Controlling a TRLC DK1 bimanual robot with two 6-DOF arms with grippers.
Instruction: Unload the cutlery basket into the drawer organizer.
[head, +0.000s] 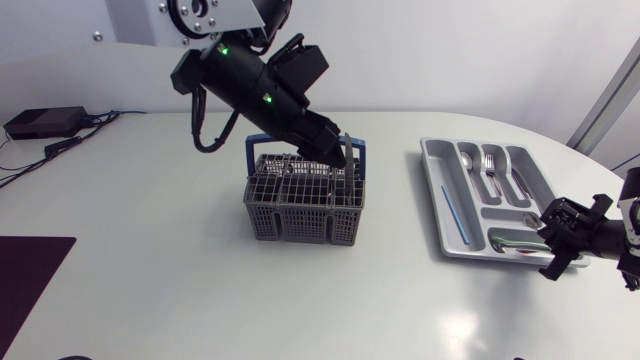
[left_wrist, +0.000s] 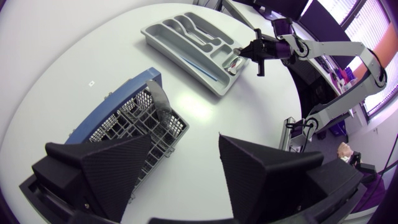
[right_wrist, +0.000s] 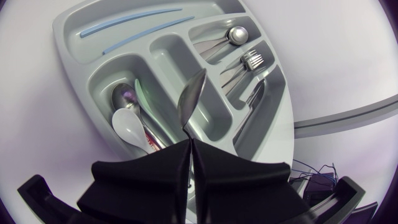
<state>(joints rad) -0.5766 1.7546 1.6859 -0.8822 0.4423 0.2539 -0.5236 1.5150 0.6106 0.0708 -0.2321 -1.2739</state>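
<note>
The grey cutlery basket with a blue handle stands mid-table. A metal utensil sticks up from its compartments. My left gripper hangs open just above the basket's back right part, its fingers spread wide with nothing between them. The grey drawer organizer lies to the right. My right gripper is at its near right corner, shut on the handle of a metal spoon held over a middle compartment.
The organizer holds forks, a spoon, two light blue sticks, and a white spoon beside a metal one. A black box with cables sits at the table's far left.
</note>
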